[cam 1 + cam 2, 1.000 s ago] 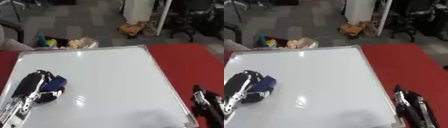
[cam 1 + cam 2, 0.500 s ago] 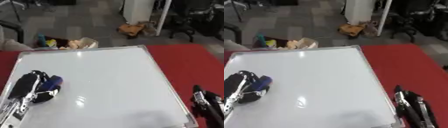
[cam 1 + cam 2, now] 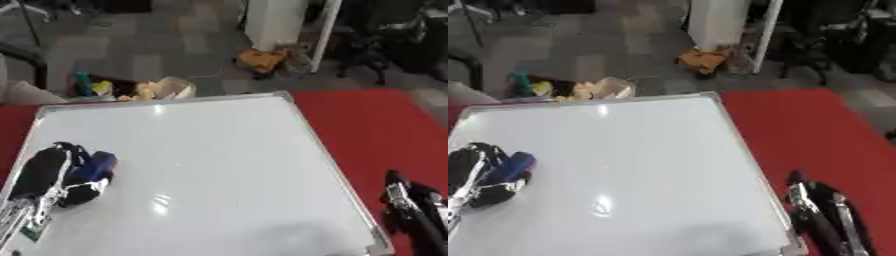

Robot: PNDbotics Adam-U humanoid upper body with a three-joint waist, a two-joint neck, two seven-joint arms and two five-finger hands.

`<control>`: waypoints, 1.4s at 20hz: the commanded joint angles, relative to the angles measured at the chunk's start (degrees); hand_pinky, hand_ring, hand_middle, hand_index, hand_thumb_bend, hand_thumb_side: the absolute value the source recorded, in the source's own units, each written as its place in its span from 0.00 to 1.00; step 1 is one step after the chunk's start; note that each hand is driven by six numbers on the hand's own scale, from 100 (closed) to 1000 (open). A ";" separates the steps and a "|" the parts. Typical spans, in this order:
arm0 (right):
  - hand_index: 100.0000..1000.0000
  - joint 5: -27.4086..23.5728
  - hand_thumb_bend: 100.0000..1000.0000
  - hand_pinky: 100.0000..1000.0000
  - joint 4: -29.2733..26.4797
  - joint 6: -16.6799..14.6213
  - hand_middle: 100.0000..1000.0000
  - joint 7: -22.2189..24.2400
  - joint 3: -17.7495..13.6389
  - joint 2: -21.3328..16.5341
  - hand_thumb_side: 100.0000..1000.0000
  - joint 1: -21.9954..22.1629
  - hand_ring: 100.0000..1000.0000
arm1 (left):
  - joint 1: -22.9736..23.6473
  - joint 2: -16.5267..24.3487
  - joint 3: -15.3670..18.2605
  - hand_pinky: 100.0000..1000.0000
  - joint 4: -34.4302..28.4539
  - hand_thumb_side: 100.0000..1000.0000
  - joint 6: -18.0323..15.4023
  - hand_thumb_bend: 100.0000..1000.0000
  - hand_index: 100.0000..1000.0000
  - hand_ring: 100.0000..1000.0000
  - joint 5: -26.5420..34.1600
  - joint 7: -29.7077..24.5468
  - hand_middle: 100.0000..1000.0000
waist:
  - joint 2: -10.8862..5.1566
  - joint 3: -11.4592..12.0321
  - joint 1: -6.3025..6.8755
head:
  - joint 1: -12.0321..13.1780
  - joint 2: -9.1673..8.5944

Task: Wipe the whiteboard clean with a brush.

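A whiteboard (image 3: 219,165) with a silver frame lies flat on a red table, and I see no marks on its surface. My left hand (image 3: 54,175) rests on the board near its left edge, fingers curled round a blue brush (image 3: 94,165) that touches the board. My right hand (image 3: 820,215) shows at the lower right, on the red cloth just off the board's right edge, fingers curled shut and holding nothing.
The red table (image 3: 376,130) stretches to the right of the board. Beyond the far edge, the grey floor holds a box of coloured items (image 3: 122,89), an orange object (image 3: 261,57), a white post (image 3: 322,27) and dark chair bases (image 3: 394,45).
My left hand has slid the blue brush slightly left and back toward the board's left edge. The right hand has stayed in place.
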 commanded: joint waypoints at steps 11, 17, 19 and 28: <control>0.32 0.07 0.00 0.00 -1.10 -0.03 0.00 0.11 -0.37 -0.70 0.51 -0.34 0.00 | -2.26 -0.99 -2.73 0.50 5.26 0.28 -3.23 0.37 0.49 0.47 -4.49 -1.82 0.41 | -0.50 -0.58 -0.10 | 0.19 -0.56; 0.32 0.02 0.00 0.00 -1.07 -0.01 0.00 0.20 -0.28 -0.68 0.51 -0.39 0.00 | -3.14 -2.64 -4.23 0.50 6.12 0.28 -5.03 0.37 0.49 0.46 -5.79 -2.61 0.41 | -0.51 -0.72 -0.12 | 0.28 -0.49; 0.32 0.00 0.00 0.00 -1.09 0.00 0.00 0.23 -0.26 -0.70 0.51 -0.41 0.00 | -3.34 -3.15 -4.67 0.50 6.32 0.28 -5.51 0.37 0.49 0.46 -6.10 -2.84 0.41 | -0.51 -0.73 -0.14 | 0.32 -0.48; 0.32 -0.03 0.00 0.00 -1.08 0.02 0.00 0.33 -0.18 -0.66 0.51 -0.45 0.00 | -3.83 -4.32 -5.36 0.50 6.55 0.28 -6.34 0.36 0.49 0.47 -6.66 -3.23 0.41 | -0.49 -0.75 -0.23 | 0.46 -0.48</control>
